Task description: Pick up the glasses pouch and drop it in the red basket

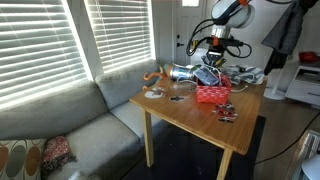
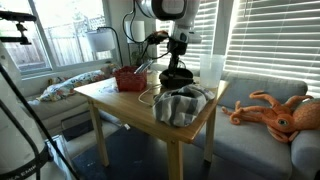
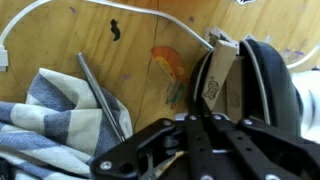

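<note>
The glasses pouch (image 3: 255, 85) is black with pale wooden blocks sticking out and sits right at my fingertips in the wrist view. It shows as a dark shape under my gripper in an exterior view (image 2: 177, 78). My gripper (image 3: 198, 112) has its fingers pressed together, and they seem to pinch the pouch's edge low over the wooden table (image 2: 120, 98). In both exterior views the gripper (image 1: 212, 64) (image 2: 178, 62) points down. The red basket (image 1: 213, 94) (image 2: 130, 79) stands on the table beside the gripper. It is out of the wrist view.
A grey-blue checked cloth (image 3: 50, 115) (image 2: 180, 105) lies close by, with a thin silver rod (image 3: 100, 95) and a white cable (image 3: 140, 12) beside it. A white cup (image 2: 211, 68) stands behind. An orange octopus toy (image 2: 272, 112) (image 1: 155, 75) and small items (image 1: 226, 112) are near.
</note>
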